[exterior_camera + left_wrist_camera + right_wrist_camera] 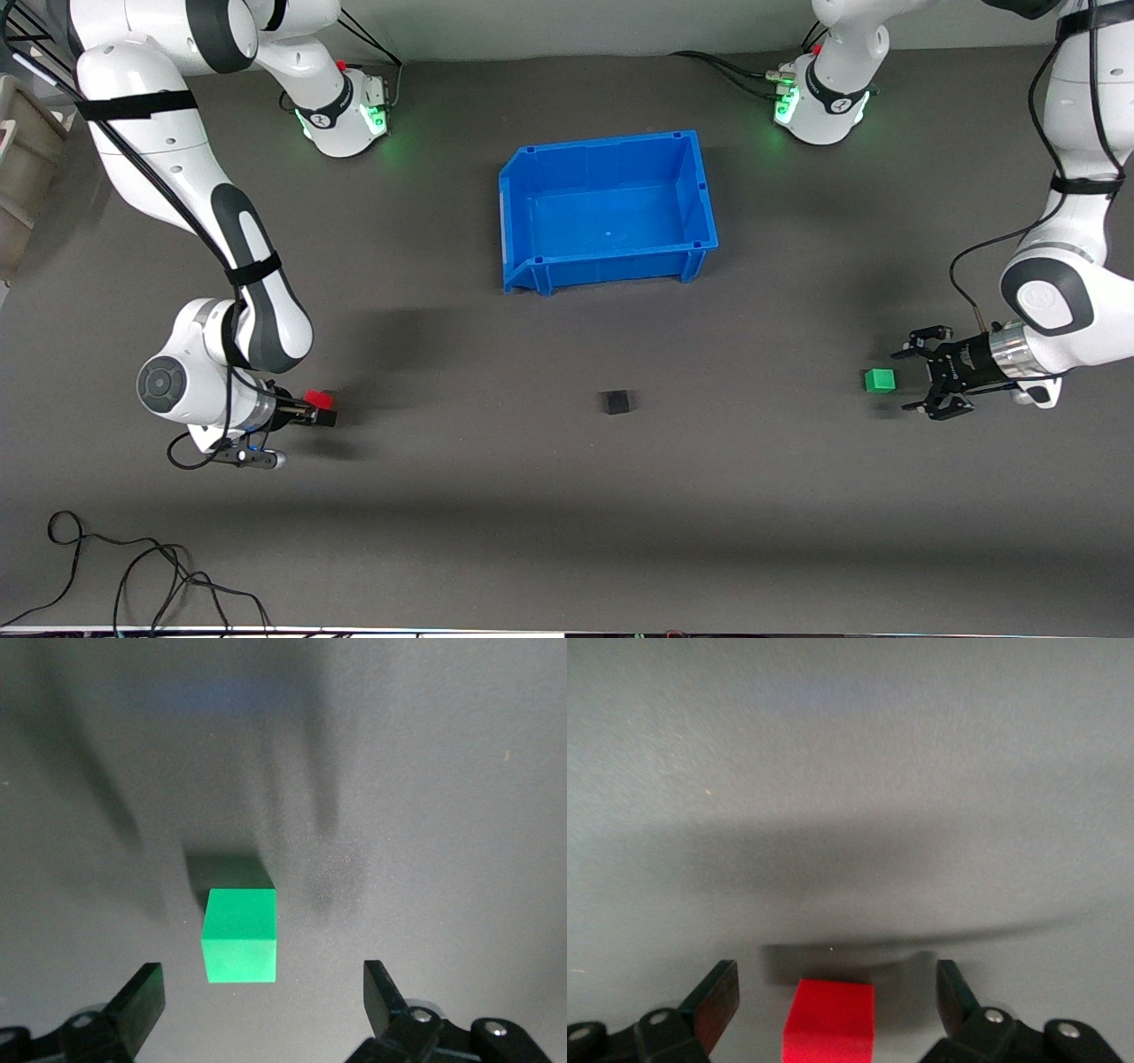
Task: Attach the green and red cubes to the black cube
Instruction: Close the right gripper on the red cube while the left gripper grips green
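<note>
- At the lower middle of the front view, the small matte black cube (616, 402) sits alone on the dark grey table (567, 496), nearer the camera than the open blue plastic bin (608, 210), with nothing attached to it yet.
- At the lower right of that view, the small bright green cube (880, 380) rests on the table, well apart from the black cube, toward the left arm's end.
- The left gripper (921, 379) is low just beside it, jaws spread wide; in the left wrist view the green cube (240, 934) lies ahead of the fingertips (142, 994), not yet between them.
- At the lower left, the small bright red cube (319, 399) sits at the right gripper (324, 410); in the right wrist view the red cube (830, 1020) lies between wide-open fingers (716, 994), untouched.
- The step in hand looks like reaching for both coloured cubes.
- Next, the left gripper needs to advance until it straddles the green cube; both then close and carry the cubes to the black one.
</note>
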Robot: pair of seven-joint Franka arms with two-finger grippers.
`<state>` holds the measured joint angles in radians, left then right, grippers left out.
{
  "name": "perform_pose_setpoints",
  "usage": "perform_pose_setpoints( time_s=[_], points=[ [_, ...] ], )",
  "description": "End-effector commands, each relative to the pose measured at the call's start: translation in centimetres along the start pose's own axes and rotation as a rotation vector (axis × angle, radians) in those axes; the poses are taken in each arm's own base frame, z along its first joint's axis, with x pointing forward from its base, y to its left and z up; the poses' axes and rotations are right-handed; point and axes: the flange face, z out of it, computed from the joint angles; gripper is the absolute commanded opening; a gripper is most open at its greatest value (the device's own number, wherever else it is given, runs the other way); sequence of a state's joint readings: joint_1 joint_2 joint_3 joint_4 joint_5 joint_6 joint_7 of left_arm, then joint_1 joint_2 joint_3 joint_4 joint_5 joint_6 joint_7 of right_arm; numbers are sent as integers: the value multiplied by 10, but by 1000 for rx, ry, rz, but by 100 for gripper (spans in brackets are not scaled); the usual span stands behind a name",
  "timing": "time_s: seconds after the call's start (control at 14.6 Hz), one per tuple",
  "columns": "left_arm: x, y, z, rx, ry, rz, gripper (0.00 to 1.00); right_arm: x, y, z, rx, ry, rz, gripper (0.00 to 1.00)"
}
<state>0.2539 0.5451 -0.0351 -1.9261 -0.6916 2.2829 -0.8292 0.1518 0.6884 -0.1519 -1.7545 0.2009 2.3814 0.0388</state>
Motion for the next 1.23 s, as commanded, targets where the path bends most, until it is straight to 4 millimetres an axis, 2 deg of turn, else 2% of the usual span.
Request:
perform_pose_setpoints(
  time_s=[0.0,0.14,0.48,0.55,0.62,0.69,0.82,0.89,1.03,1.17],
  points=[
    [2,-11,7,-16,-6,10,100,-11,-1,-2,11,14,13,94],
    [4,-15,14,-18,11,6,100,-12,-1,-3,12,12,13,85],
    [5,-18,24,-7,13,12,100,-14,-1,-10,16,13,15,75],
    [5,-18,23,-7,13,17,96,-14,-1,-10,15,11,15,75],
    [5,-18,23,-7,13,26,81,-14,-1,-11,16,13,15,72],
    [6,-18,22,-8,13,35,61,-14,-1,-11,16,13,16,68],
    [8,-19,21,-10,11,33,28,-14,-1,-11,16,13,15,68],
    [9,-19,20,-9,10,31,20,-14,-1,-10,15,11,15,68],
    [10,-19,18,-10,5,28,18,-15,-1,-10,15,11,17,68],
    [4,-13,8,-21,2,27,18,-15,-1,-10,16,11,18,58]
  ],
)
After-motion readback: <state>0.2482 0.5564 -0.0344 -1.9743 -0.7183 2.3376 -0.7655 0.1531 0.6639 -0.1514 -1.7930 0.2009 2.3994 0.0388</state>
